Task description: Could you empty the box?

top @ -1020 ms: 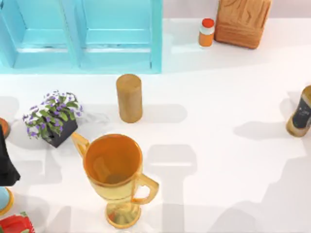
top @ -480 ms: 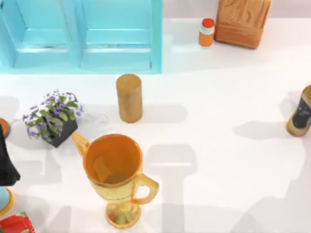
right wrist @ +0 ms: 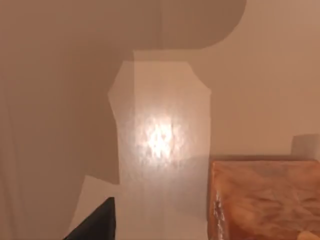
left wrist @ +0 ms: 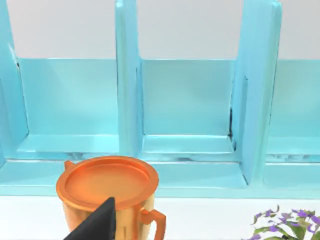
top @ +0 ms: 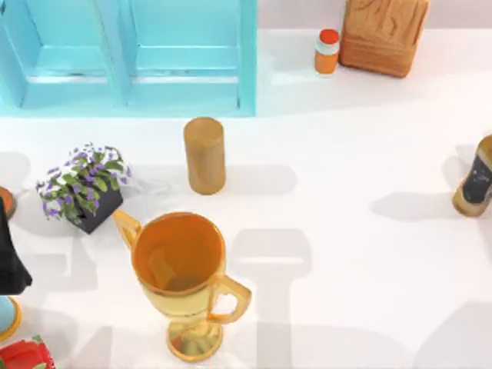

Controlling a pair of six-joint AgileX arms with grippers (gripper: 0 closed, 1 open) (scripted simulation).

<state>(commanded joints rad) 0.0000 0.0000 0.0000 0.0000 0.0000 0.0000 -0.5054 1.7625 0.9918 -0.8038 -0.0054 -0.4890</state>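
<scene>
**Wooden box at the table's far right**

Top view: the wooden box (top: pixel 384 34) stands at the back right of the table (top: pixel 354 254), just beside a small orange bottle (top: pixel 327 51). The left arm (top: pixel 9 257) sits at the left edge.

Left wrist view: the left gripper (left wrist: pixel 97 226) hangs before an orange cup (left wrist: pixel 107 186) and a blue shelf (left wrist: pixel 185 105); whether it is spread or pressed together cannot be told.

Right wrist view: the right gripper (right wrist: pixel 97 222) is near another, reddish-brown box; its state cannot be told either.

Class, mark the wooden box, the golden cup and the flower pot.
wooden box (top: pixel 382 34), top view, its front face
golden cup (top: pixel 178 254), top view, inside its bowl
flower pot (top: pixel 83 184), top view, its leaves
</scene>
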